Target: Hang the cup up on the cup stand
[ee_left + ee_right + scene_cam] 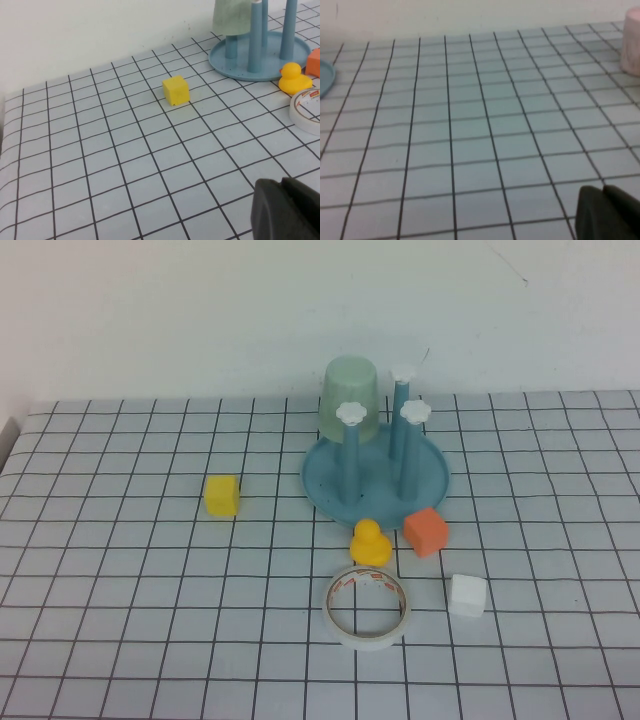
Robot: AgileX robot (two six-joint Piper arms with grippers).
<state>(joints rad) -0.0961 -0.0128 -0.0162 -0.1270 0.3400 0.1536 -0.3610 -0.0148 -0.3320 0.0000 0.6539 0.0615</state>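
Observation:
The pale mint-green cup (351, 398) sits upside down over the back-left peg of the blue cup stand (430, 480), in the middle of the table toward the back. The other three pegs show their white flower caps. Neither arm appears in the high view. In the left wrist view my left gripper (281, 182) is shut and empty, high over the table, well short of the cup (231, 17) and stand (300, 50). In the right wrist view my right gripper (603, 189) is shut and empty over bare grid cloth, with the stand's rim (325, 77) and a pale pink object showing at the edges.
A yellow cube (222, 495) lies left of the stand. A yellow duck (370, 542), an orange cube (426, 531), a white cube (467, 595) and a white tape roll (367, 606) lie in front of it. A pale pink object (632, 42) shows in the right wrist view.

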